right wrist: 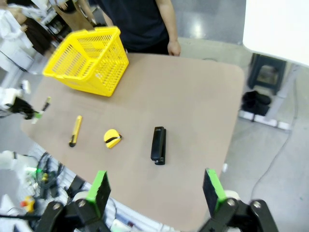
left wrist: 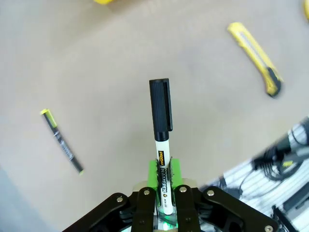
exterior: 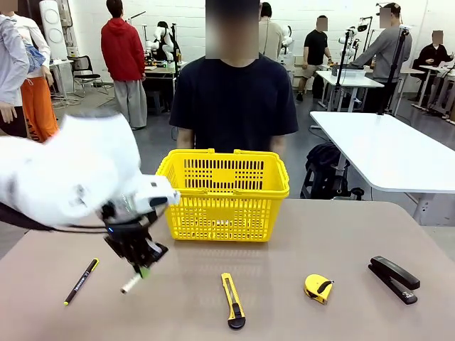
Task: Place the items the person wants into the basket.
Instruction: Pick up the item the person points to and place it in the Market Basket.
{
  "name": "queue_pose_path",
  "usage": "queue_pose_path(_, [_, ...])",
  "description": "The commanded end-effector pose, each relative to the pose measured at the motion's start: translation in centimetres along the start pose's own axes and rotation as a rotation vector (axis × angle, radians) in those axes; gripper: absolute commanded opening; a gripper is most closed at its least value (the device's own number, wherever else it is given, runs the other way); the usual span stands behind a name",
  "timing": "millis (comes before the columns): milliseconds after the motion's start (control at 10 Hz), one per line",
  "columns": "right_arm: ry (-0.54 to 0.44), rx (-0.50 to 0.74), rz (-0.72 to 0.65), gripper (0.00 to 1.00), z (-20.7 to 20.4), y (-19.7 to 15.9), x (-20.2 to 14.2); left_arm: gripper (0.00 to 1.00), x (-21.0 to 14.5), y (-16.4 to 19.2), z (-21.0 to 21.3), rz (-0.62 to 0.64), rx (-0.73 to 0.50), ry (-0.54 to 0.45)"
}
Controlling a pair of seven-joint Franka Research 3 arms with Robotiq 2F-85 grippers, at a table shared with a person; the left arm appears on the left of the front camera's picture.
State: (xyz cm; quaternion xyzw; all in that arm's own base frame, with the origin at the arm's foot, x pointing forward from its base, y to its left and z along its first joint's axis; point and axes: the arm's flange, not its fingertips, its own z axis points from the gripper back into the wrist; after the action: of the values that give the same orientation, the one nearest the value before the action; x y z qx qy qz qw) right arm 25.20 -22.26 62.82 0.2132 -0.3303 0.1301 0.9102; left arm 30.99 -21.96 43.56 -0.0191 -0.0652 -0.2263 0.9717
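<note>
Left end effector (left wrist: 164,173) grips the marker (left wrist: 161,121) by its white barrel, cap outward.

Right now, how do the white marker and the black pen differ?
The marker is clamped in the shut left gripper; the pen lies free on the table. The marker is white with a black cap; the pen is black with yellow ends. Both are slim writing tools outside the basket.

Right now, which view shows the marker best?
Left wrist view: the marker runs up the centre, cap and print sharp, clamped in the left gripper. Front view shows its white end below the gripper; right wrist view, a distant speck.
</note>
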Motion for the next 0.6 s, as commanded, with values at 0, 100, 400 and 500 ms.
queue_pose_path(0, [-0.002,0.009,0.011,1.0,0.0,0.0,-0.1,0.0,-3.8,0.5,8.5,-0.069,0.006,-0.012])
queue_pose_path(100, [-0.002,0.009,0.011,1.0,0.0,0.0,-0.1,0.0,-4.4,-0.2,11.0,-0.081,0.019,-0.022])
queue_pose_path(400, [-0.002,0.009,0.011,1.0,0.0,0.0,-0.1,0.0,-5.0,-0.7,14.4,-0.03,0.03,-0.045])
queue_pose_path(500, [-0.002,0.009,0.011,1.0,0.0,0.0,-0.1,0.0,-5.0,-0.8,14.5,-0.032,0.029,-0.042])
